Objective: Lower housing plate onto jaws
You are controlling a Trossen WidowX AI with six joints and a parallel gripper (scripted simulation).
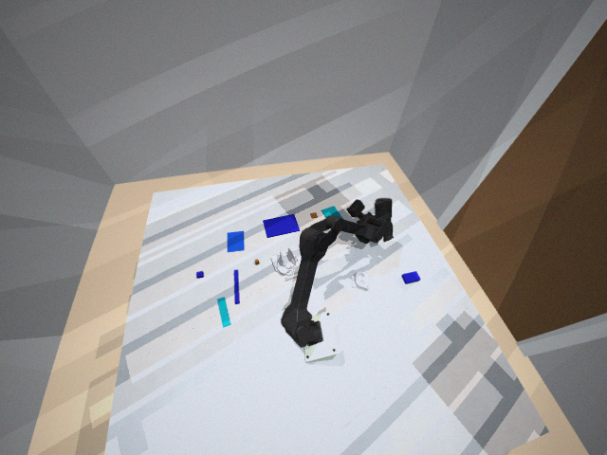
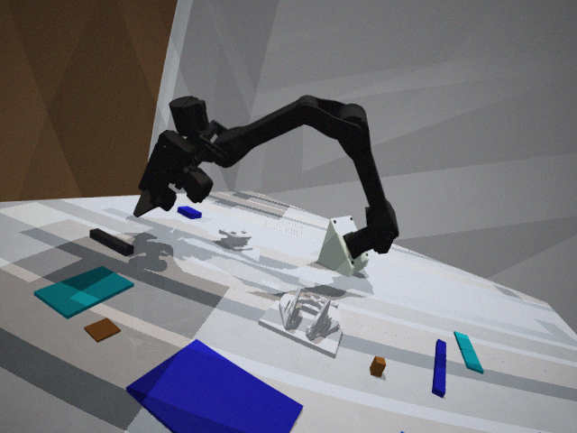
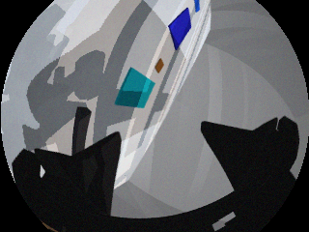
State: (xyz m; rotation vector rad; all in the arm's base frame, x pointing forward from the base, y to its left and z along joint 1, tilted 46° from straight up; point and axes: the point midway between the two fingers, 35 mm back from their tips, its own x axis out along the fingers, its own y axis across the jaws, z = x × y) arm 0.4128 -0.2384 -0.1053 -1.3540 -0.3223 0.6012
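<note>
- The gripper (image 1: pixel 378 239) (image 2: pixel 152 210) (image 3: pixel 162 131) is raised above the tabletop (image 1: pixel 382 382) (image 2: pixel 288 265) (image 3: pixel 108 116); its fingers stand wide apart, gripping nothing.
- The pale housing plate (image 1: pixel 360 281) (image 2: pixel 235 238) rests on the tabletop, well apart from the jaw base (image 1: pixel 285 270) (image 2: pixel 297 337).
- Both jaws stand uncovered.

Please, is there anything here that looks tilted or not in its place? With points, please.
Yes. The small grey-white part (image 1: pixel 360 281) (image 2: pixel 235 238) lies apart from the white base with two upright jaws (image 2: pixel 303 321). If it is the housing plate, it is still unfitted.
</note>
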